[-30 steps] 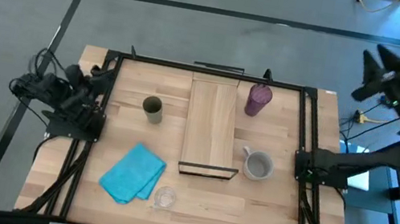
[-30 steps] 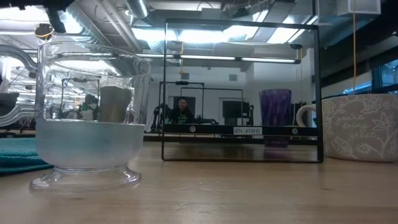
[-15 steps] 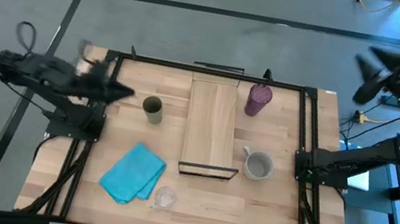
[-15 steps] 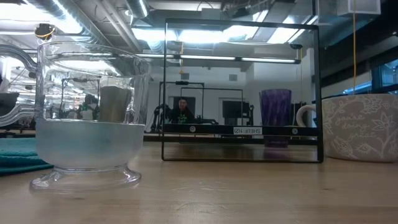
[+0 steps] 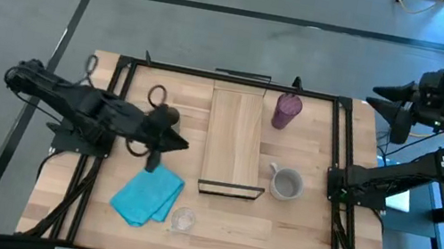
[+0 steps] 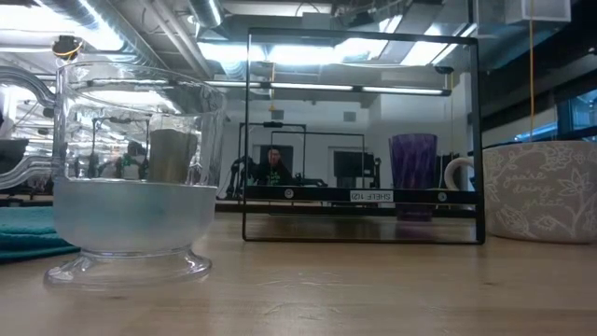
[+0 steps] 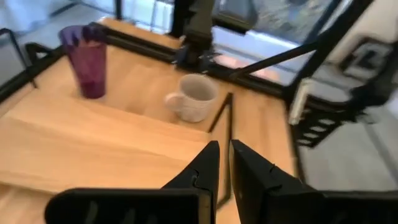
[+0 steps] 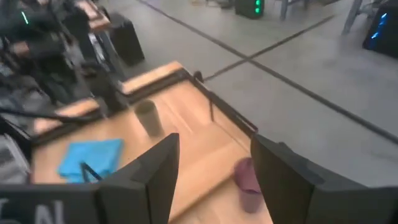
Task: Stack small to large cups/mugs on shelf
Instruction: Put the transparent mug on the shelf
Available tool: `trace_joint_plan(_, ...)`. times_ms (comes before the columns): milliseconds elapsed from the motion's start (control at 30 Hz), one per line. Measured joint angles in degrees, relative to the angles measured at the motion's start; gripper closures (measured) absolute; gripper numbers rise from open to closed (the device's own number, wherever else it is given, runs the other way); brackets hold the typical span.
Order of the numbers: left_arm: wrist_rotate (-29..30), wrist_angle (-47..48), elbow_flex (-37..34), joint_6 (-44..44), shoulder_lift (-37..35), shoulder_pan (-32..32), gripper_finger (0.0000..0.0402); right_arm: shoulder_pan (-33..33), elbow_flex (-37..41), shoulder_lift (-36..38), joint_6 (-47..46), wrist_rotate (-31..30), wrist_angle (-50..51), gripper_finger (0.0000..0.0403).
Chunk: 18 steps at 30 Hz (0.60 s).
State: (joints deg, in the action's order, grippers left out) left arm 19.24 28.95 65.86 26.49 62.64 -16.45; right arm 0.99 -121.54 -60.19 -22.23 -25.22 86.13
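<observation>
The light-wood shelf lies at the table's middle. The purple tumbler stands by its far right corner and the grey mug by its near right corner. The clear glass stands near the front edge. The olive cup stands left of the shelf, mostly covered by my left arm in the high view. My left gripper is shut and empty, above the table between cup and shelf; it also shows in the left wrist view. My right gripper is open and empty, beyond the table's far right corner.
A turquoise cloth lies at the near left, beside the glass. A black frame runs around the table's edges. In the low view the glass stands close at the left and the mug at the right.
My left arm has swung out from its folded place at the table's left edge toward the shelf, and now reaches over the olive cup. My right arm has turned its gripper toward the table. The cups, shelf and cloth have stayed where they were.
</observation>
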Motion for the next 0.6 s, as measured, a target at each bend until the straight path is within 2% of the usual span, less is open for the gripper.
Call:
trace_joint_plan(100,2.4,-1.0,0.0,6.2,2.6,0.5,0.0369,0.0,0.0,0.0,-0.1,-0.1,-4.2,0.0202)
trace_joint_plan(167,-0.7,-1.2,0.0,10.7,3.5,0.5,0.0370,0.0,0.0,-0.1,-0.1,0.0,-7.6,0.0202)
trace_joint_plan(233,-3.1,-1.2,0.0,10.5,4.1,0.4,0.0369,0.0,0.0,-0.5,0.0,0.0,-10.9,0.0202)
trace_joint_plan(333,-1.6,-1.5,0.0,7.6,4.5,0.5,0.0369,0.0,0.0,-0.6,0.1,0.0,-14.4,0.0202)
trace_joint_plan(400,-3.1,-2.1,0.0,11.4,4.4,0.4,0.0369,0.0,0.0,-0.6,-1.7,2.2,-15.1,0.0202)
trace_joint_plan(467,-6.0,-2.2,0.0,15.1,4.4,0.1,0.0369,0.0,0.0,-0.5,0.9,11.2,-14.3,0.0202)
trace_joint_plan(533,-8.2,-3.0,0.0,16.5,4.4,-1.2,0.0369,0.0,0.0,-0.7,4.4,25.2,-11.4,0.0202)
trace_joint_plan(600,-9.7,-4.5,0.0,16.6,4.4,-2.9,0.0369,0.0,0.0,-2.0,4.3,36.4,-8.3,0.0202)
